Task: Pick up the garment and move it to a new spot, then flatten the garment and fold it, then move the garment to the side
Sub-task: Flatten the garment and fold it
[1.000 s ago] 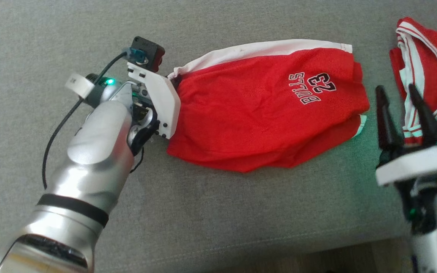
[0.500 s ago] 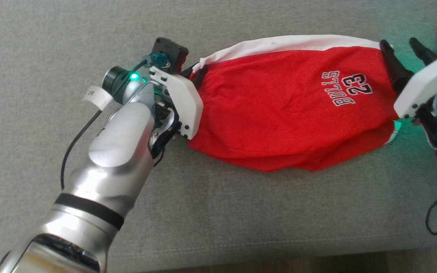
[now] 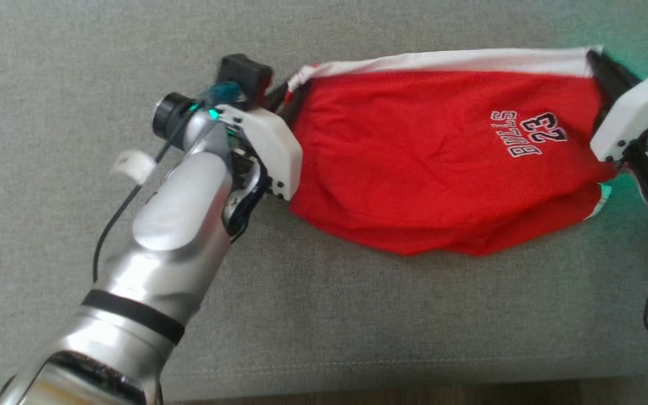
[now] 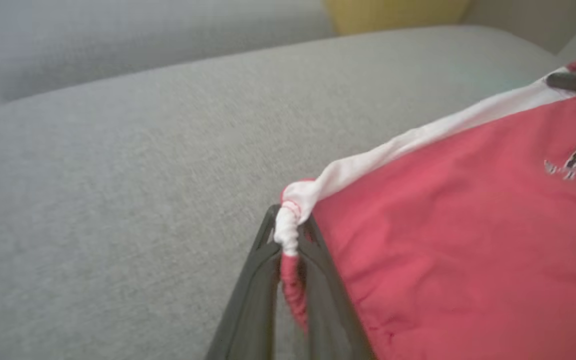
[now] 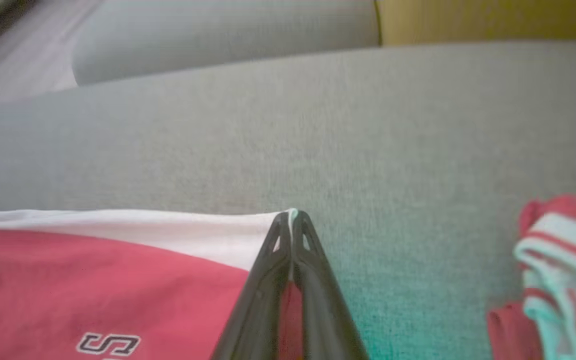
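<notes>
Shorts [image 3: 442, 163] — red, white-edged, "BULLS 23" — stretched taut, apparently doubled.

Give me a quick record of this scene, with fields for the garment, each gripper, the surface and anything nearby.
garment: red shorts, white band, printed BULLS 23, white edge taut between the grippers
left gripper: shut on the gathered corner of the white band
right gripper: shut on the opposite white-band corner
surface: grey cushion
nearby: second red-and-white garment, apart from the shorts
</notes>
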